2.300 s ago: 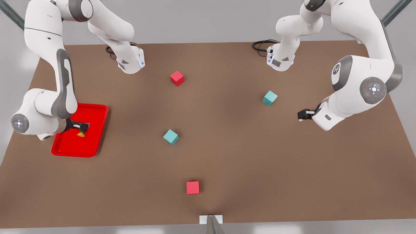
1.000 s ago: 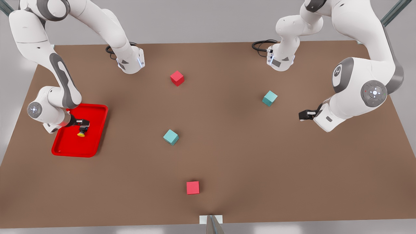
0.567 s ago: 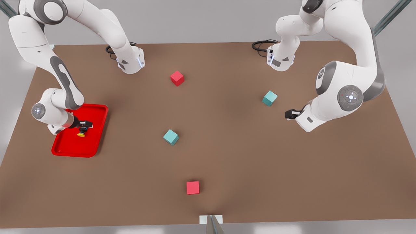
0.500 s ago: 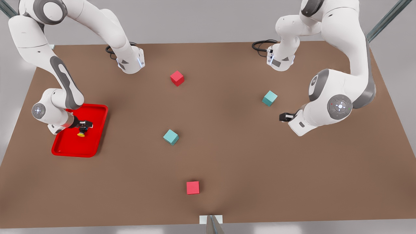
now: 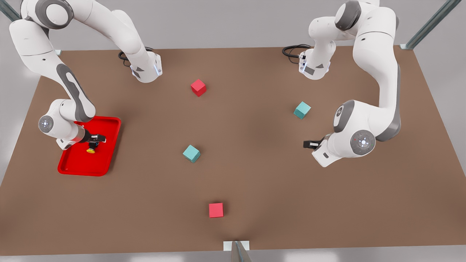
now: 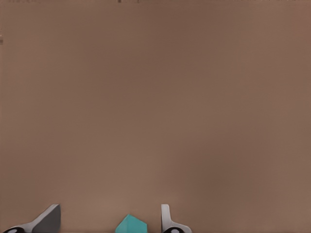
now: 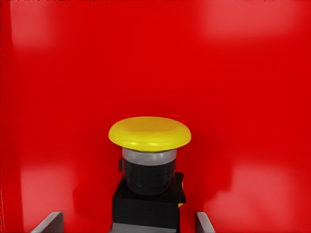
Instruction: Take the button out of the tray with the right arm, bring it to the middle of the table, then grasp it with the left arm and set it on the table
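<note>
The button (image 5: 91, 149), yellow cap on a black base, lies in the red tray (image 5: 81, 163) at the front view's left. In the right wrist view the button (image 7: 149, 160) is close up against the tray floor (image 7: 243, 97). My right gripper (image 5: 97, 138) is down in the tray at the button, open, with its fingers (image 7: 49, 222) either side of the black base and a gap on both sides. My left gripper (image 5: 308, 144) hangs open over the bare brown table (image 5: 255, 174) at the front view's right; its fingertips (image 6: 48, 219) stand apart.
Two teal cubes (image 5: 191, 153) (image 5: 302, 110) and two red cubes (image 5: 198, 87) (image 5: 216, 210) are scattered across the table. A teal cube's top (image 6: 131, 224) shows between the left gripper's fingertips, farther off. Both arm bases stand at the far edge.
The left arm has swung toward the table's middle, its gripper moving to the front view's left and nearer. The right arm shifted its posture slightly; its gripper stays at the button, which has not moved.
</note>
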Motion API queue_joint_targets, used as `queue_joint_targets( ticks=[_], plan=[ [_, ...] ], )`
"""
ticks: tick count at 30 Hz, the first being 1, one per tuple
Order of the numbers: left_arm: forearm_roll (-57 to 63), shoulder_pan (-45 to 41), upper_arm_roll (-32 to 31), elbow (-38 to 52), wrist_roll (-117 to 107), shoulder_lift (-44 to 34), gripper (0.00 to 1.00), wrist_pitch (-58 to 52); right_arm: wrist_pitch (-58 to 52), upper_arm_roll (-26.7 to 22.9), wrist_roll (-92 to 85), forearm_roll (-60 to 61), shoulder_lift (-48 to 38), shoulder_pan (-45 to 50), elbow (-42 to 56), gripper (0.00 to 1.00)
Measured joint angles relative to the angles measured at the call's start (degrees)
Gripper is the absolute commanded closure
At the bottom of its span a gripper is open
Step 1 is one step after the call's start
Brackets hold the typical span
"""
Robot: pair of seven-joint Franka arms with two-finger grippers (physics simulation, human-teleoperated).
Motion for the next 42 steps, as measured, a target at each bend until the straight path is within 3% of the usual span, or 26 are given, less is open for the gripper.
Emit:
queue_joint_targets(
  ticks=[3, 16, 19, 32, 35, 39, 42],
  plan=[
    [0.16, -0.1, 0.01, 0.07, -0.26, 0.0, 0.0, 0.22, 0.11, -0.02, -0.25, 0.17, 0.38, -0.04, 0.01, 0.33],
    [0.34, -0.06, 0.01, 0.08, -1.0, -0.07, 0.0, 0.49, 1.08, 0.07, 0.33, -0.86, -0.22, 0.81, 0.29, 0.32],
    [0.35, 0.01, 0.01, 0.08, -1.1, -0.16, 0.0, 0.48, 1.68, 0.14, 0.56, -1.31, -0.26, 0.82, 0.31, 0.43],
    [0.32, -0.06, 0.01, 0.15, -1.42, -0.5, 0.0, 0.4, 2.34, 0.42, 0.68, -1.49, -1.37, 1.02, 0.48, 0.51],
    [0.33, 0.2, 0.04, 0.16, -1.42, -0.48, 0.0, 0.37, 1.31, 2.29, 0.78, -1.27, -2.82, 0.97, 0.66, 0.51],
    [0.3, 0.47, 0.3, 0.16, -1.39, -0.68, 0.0, 0.3, -3.7, 9.2, 2.22, 0.13, -5.38, 1.95, 2.72, 0.5],
    [0.19, 0.94, 0.26, 0.53, -1.42, -1.04, 0.0, 0.14, -7.83, 10.44, 4.17, 5.36, -7.74, 10.19, 5.0, 0.5]
  ],
)
